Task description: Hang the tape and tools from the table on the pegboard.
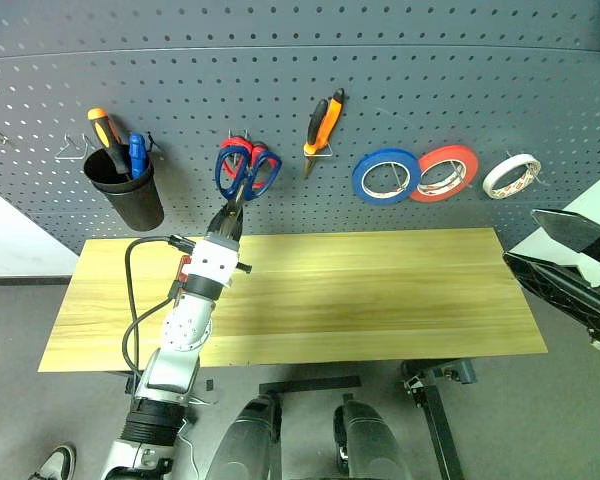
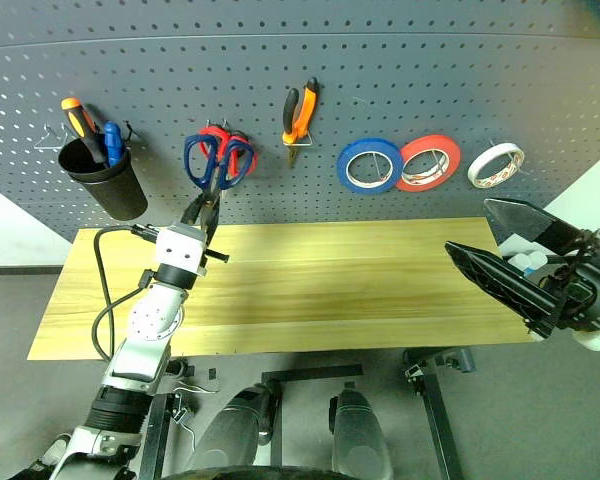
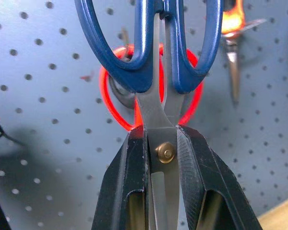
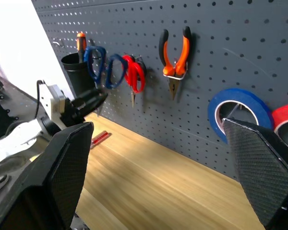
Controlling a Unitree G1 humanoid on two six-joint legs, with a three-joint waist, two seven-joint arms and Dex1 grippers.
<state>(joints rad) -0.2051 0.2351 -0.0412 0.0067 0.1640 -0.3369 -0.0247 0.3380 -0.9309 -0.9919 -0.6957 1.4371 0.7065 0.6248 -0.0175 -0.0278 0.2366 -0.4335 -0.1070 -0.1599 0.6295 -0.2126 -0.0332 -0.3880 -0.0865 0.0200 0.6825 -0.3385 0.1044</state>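
Note:
My left gripper (image 1: 227, 216) is shut on the blades of the steel scissors (image 3: 143, 57), held upright with their dark blue handles up against the pegboard (image 1: 430, 80). Those handles overlap the red-handled scissors (image 1: 235, 148) hanging there. The orange-and-black pliers (image 1: 322, 125) hang on a hook to the right. The whitish tape (image 1: 511, 175) hangs at the far right. A red-handled screwdriver (image 4: 100, 138) lies on the table (image 1: 380, 290) near the left arm. My right gripper (image 2: 467, 227) is open and empty over the table's right end.
A black cup (image 1: 127, 190) on the pegboard holds an orange and a blue screwdriver. A blue roll (image 1: 385, 176) and a red roll (image 1: 446, 172) hang beside the tape. Bare hooks (image 1: 72, 150) stick out at the far left.

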